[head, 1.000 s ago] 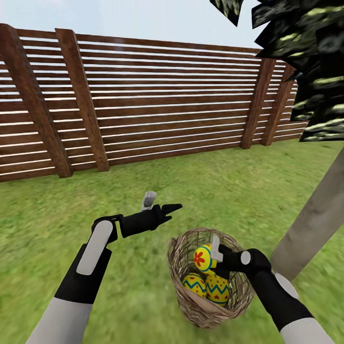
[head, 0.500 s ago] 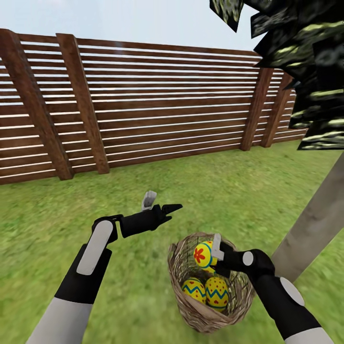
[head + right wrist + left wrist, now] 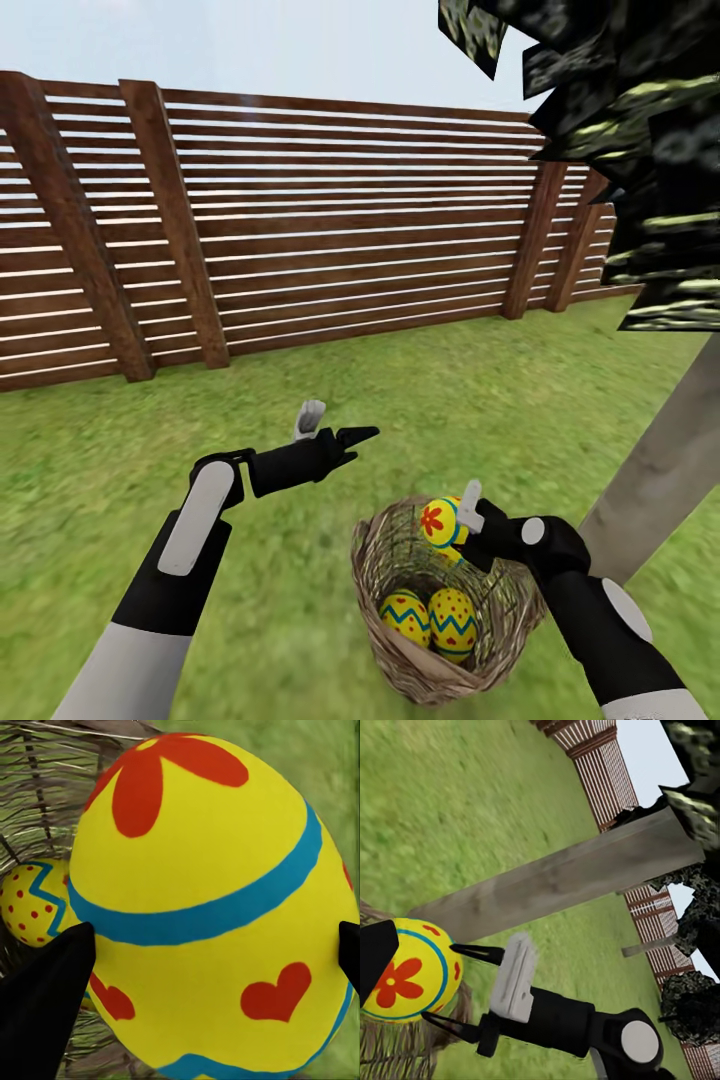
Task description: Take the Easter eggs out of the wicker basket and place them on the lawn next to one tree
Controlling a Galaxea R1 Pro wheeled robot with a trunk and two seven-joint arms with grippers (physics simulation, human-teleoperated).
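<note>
My right gripper (image 3: 456, 524) is shut on a yellow Easter egg (image 3: 438, 520) with a red flower, a blue band and red hearts. It holds that egg just above the far rim of the wicker basket (image 3: 372, 562). In the right wrist view this egg (image 3: 210, 907) sits between the black fingertips (image 3: 45, 997). Two more zigzag eggs (image 3: 405, 615) (image 3: 452, 613) lie in the basket's bottom. The basket stands on the lawn (image 3: 480, 400) beside the pale trunk of the tree (image 3: 660, 470). My left gripper (image 3: 343, 421) hovers open and empty, left of and beyond the basket.
A brown slat fence (image 3: 350, 250) bounds the grass at the back. The tree's dark canopy (image 3: 640, 150) hangs at the upper right. The left wrist view shows the trunk (image 3: 562, 881) behind the held egg (image 3: 409, 971). Open grass lies left of and beyond the basket.
My right gripper has risen with the flower egg, from inside the basket to just above its rim. The left arm has stayed put. The view has tilted slightly.
</note>
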